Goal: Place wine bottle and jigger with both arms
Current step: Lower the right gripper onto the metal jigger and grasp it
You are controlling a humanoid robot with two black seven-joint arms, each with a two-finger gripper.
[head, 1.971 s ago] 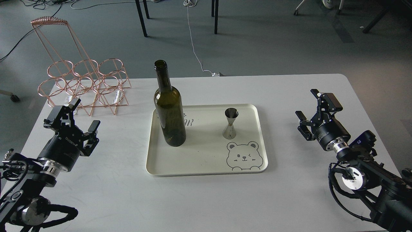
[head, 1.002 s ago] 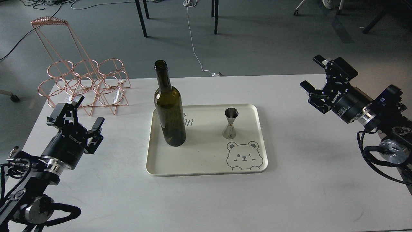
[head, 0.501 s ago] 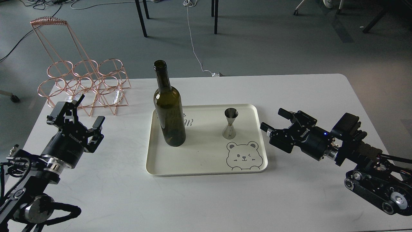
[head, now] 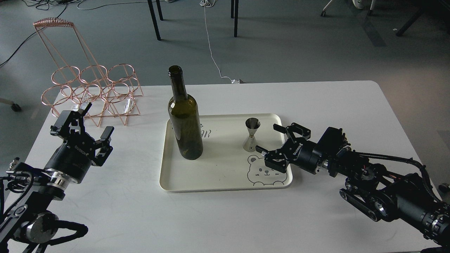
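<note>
The right gripper (head: pixel 269 138) is wide open and empty, just beside the jigger (head: pixel 251 135) on the cream tray (head: pixel 225 182). It should slide in level and squeeze the narrow middle gently.

Single head view, angled down over the table (head: pixel 225 218).

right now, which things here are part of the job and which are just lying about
Part of the job:
wine bottle, upright on the tray
jigger, upright on the tray
right claw, open beside the jigger
left claw, open, off to the left

Just lying about:
cream bear tray
copper wire bottle rack
</note>
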